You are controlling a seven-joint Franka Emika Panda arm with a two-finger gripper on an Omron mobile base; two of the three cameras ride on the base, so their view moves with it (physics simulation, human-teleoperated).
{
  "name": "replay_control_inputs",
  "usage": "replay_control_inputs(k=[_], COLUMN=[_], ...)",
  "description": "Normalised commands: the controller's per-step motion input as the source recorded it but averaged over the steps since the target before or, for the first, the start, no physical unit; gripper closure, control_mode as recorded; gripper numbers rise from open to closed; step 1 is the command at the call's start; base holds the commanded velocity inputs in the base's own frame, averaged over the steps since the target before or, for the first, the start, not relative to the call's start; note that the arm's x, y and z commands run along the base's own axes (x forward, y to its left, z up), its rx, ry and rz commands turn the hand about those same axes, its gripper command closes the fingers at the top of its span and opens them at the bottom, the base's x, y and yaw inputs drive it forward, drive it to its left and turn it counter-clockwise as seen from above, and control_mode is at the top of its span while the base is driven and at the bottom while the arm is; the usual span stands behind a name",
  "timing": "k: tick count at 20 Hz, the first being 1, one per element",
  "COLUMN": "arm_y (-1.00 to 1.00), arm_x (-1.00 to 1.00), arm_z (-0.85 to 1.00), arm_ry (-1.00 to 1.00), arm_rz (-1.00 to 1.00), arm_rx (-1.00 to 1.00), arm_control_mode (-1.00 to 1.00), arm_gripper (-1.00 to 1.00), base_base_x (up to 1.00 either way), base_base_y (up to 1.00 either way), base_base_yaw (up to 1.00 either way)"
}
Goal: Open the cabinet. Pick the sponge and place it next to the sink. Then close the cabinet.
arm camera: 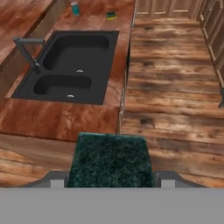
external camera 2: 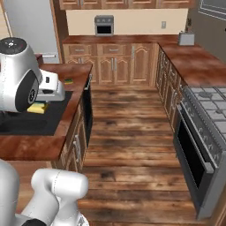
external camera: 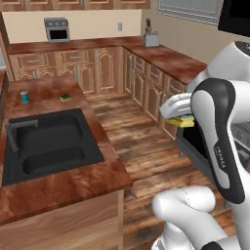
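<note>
Green scrub face up, the sponge (arm camera: 110, 159) sits pinched between your jaws, its yellow body (external camera: 181, 121) showing under the gripper (external camera: 179, 117) in the left base view. You're carrying it in the air over the plank floor (arm camera: 175, 100), short of the island, so the step in hand looks like the carry to the sink.

Bring it forward over the reddish wooden counter (arm camera: 57, 120) and set it down flat on a bare strip beside the black double sink (arm camera: 70, 65), not over a basin. Lower until it rests before you let the jaws spread, or it may tumble in. Keep clear of the dark faucet (arm camera: 27, 51) on the sink's left.

Beyond the sink, farther from the jaws, a second small sponge (arm camera: 111, 15) and a teal can (arm camera: 75, 8) stand on the counter; leave them be. Across the floor runs an L of low cabinets (external camera: 102, 68), with a stove (external camera 2: 207, 132) along the right. I can't pick out the wall cabinet's doors from here; closing it looks yet to do.
</note>
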Motion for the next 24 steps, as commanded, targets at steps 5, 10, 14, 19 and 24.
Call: replay_control_inputs(k=[5, 10, 14, 19, 24], arm_y=[0.0, 0.0, 0.0, 0.0, 0.0], arm_x=[0.0, 0.0, 0.0, 0.0, 0.0], arm_z=[0.0, 0.0, 0.0, 0.0, 0.0], arm_ry=[0.0, 0.0, 0.0, 0.0, 0.0], arm_rz=[0.0, 0.0, 0.0, 0.0, 0.0], arm_rx=[0.0, 0.0, 0.0, 0.0, 0.0], arm_control_mode=[1.0, 1.0, 1.0, 1.0, 1.0], arm_gripper=[1.0, 1.0, 1.0, 1.0, 1.0], base_base_x=[0.34, 0.48, 0.5, 0.01, 0.01], base_base_y=[0.52, 0.62, 0.76, 0.06, 0.0], base_base_yaw=[0.32, 0.08, -0.06, -0.01, 0.0])
